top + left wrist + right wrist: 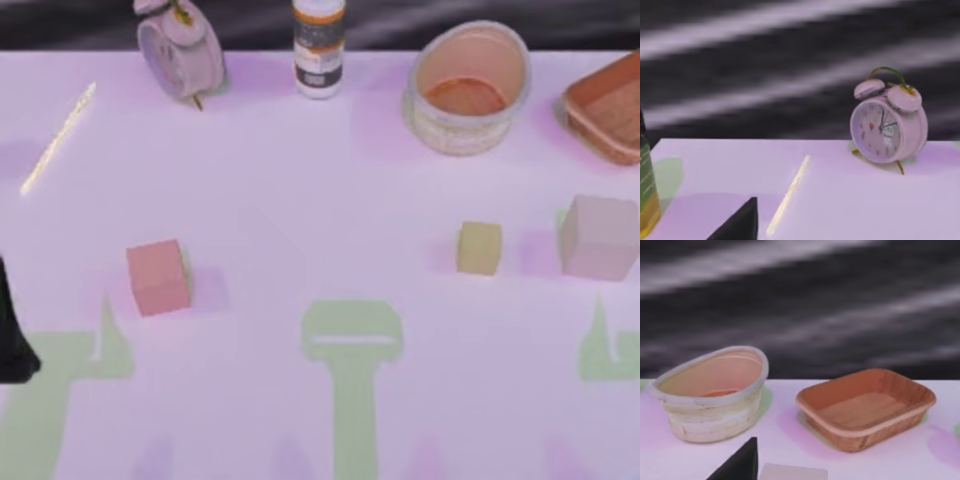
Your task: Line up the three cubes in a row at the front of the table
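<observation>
Three cubes [158,277], two baskets [467,88], one clock [180,50].

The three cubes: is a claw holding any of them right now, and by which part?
No. The pink-red cube, tan-yellow cube and pale pinkish-white cube all sit on the table, with no claw touching them.

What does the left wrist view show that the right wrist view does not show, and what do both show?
Only the left wrist view shows the pink alarm clock, the thin pale stick lying flat, and part of a bottle at the picture's edge. Only the right wrist view shows the pale oval basket, the brown rectangular basket beside it, and the top of the pale pinkish-white cube. Both show the table, the dark striped background behind it, and a dark tip of that arm's own end effector at the lower edge.
</observation>
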`<action>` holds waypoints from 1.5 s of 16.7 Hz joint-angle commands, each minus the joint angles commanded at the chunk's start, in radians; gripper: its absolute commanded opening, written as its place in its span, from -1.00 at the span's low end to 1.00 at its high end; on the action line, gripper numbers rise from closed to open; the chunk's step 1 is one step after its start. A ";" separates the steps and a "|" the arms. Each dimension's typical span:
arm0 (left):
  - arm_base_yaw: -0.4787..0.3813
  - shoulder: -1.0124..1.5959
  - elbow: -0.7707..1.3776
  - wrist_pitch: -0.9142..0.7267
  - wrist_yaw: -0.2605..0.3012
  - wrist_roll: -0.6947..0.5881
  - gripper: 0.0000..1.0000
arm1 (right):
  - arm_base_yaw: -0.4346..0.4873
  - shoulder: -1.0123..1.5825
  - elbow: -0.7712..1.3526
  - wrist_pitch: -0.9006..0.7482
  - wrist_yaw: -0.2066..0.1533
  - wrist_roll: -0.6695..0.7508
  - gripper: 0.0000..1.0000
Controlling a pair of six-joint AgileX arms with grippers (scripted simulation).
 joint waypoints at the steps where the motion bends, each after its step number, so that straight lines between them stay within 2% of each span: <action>1: 0.000 0.000 0.000 0.000 0.000 0.000 1.00 | 0.000 0.000 0.000 0.000 0.000 0.000 1.00; 5: 0.000 0.000 0.000 0.000 0.000 0.000 1.00 | 0.015 0.061 0.059 -0.039 -0.001 0.020 1.00; 10: 0.000 0.000 0.000 0.000 0.000 0.000 1.00 | 0.072 0.368 0.353 -0.220 0.000 0.105 1.00; 20: 0.000 0.000 0.000 0.000 0.000 0.000 1.00 | 0.242 1.521 1.237 -0.793 0.006 0.347 1.00; 25: 0.000 0.000 0.000 0.000 0.000 0.000 1.00 | 0.316 1.967 1.614 -1.031 0.006 0.454 1.00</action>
